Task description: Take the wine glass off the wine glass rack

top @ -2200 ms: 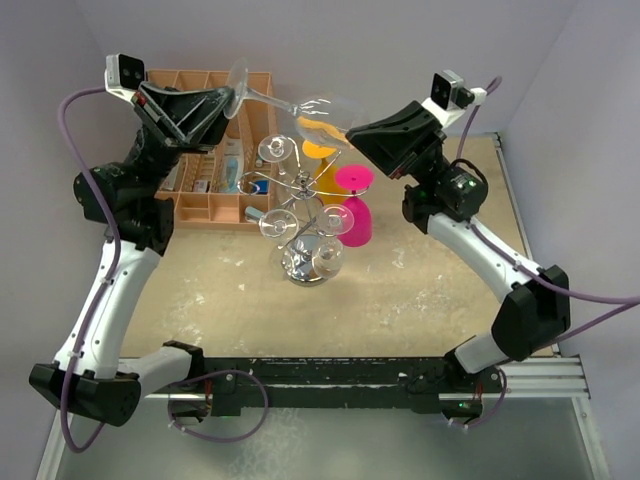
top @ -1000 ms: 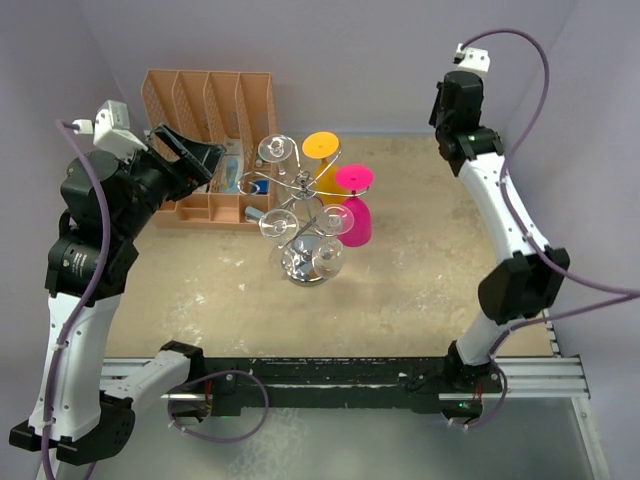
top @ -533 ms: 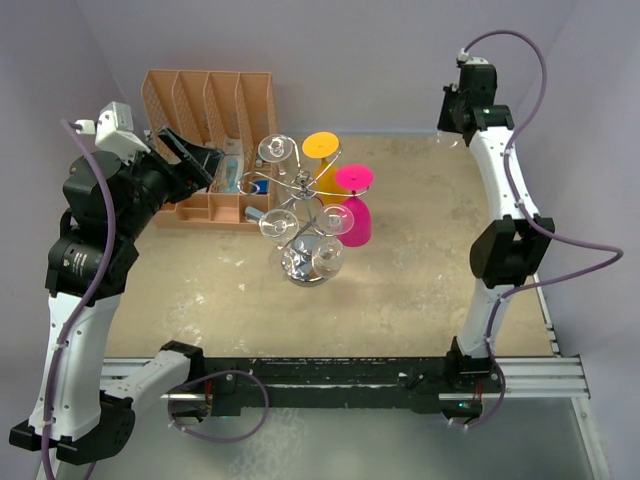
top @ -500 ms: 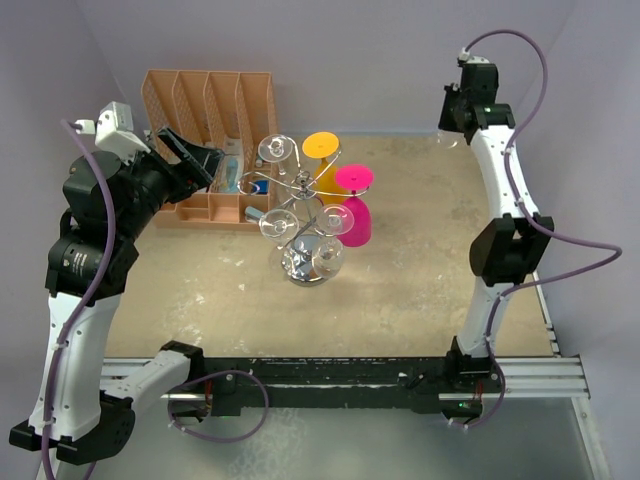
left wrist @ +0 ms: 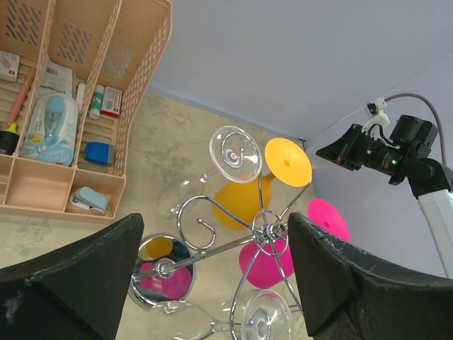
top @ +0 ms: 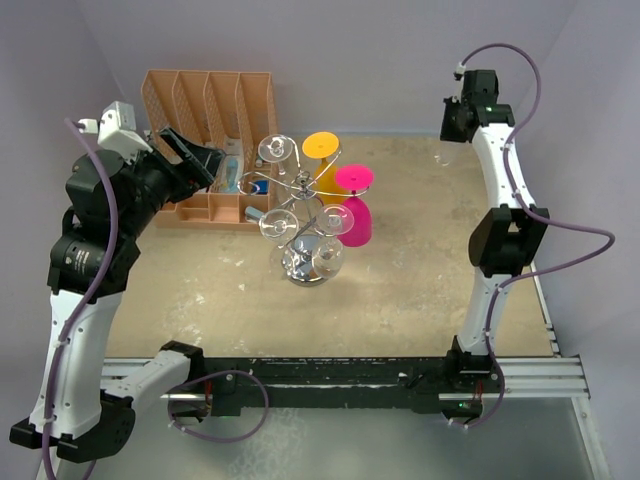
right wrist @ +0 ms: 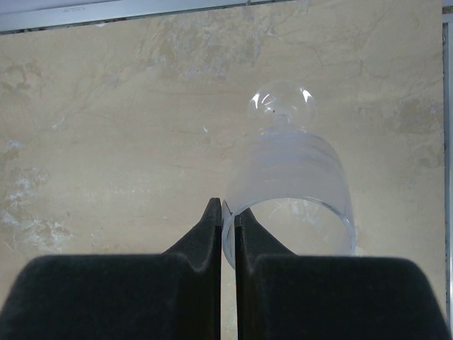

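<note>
The right end effector (right wrist: pixel 228 210) is clamped on the wine glass (right wrist: pixel 290 177) rim. The glass axis points straight away, foot toward the desk (right wrist: pixel 106 106).

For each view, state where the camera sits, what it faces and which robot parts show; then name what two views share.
Top external: above and behind the bases, looking down on the beige table; left arm and right arm show.
Left wrist: on the left arm, facing the shiny silver wire rack; open left pincer frames it.
Right wrist: on the right arm, looking down at a clear wine glass its right pincer pinches.
Shared: top and left wrist both show rack and orange slotted organizer.
</note>
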`<move>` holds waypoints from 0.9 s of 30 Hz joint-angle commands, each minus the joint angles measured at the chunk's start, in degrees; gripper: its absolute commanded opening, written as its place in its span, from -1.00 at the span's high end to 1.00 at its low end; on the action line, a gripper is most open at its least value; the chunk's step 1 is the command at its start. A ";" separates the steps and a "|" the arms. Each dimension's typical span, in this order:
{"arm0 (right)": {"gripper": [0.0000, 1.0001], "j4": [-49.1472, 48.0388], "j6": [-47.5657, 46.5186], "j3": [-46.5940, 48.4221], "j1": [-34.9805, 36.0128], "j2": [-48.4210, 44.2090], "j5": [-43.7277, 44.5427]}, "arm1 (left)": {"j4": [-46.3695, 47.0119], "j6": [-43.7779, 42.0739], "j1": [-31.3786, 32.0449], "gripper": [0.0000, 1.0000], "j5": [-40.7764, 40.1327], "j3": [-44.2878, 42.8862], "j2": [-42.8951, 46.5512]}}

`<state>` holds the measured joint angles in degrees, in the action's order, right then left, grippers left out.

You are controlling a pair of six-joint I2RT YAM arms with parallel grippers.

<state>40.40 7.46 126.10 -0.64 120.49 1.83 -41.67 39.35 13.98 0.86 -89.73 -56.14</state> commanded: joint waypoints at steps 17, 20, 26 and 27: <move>0.94 -1.84 -1.94 -4.64 -0.41 -2.83 -4.19 | 2.49 -0.46 0.17 -0.57 1.85 0.89 0.23; 0.93 -1.83 -1.88 -4.33 -0.41 -2.56 -4.55 | 2.30 -0.51 0.17 -0.57 1.86 0.79 0.37; 0.91 -1.82 -1.80 -4.02 -0.41 -2.14 -5.13 | 2.43 -0.42 0.17 -0.57 1.86 0.62 0.33; 0.91 -1.79 -1.81 -4.09 -0.41 -2.06 -5.02 | 2.51 -0.34 0.17 -0.56 1.93 0.64 0.29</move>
<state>40.36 6.83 120.14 -0.82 120.36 -1.72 -41.28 39.38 13.98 2.15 -88.47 -56.60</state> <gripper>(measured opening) 0.049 0.787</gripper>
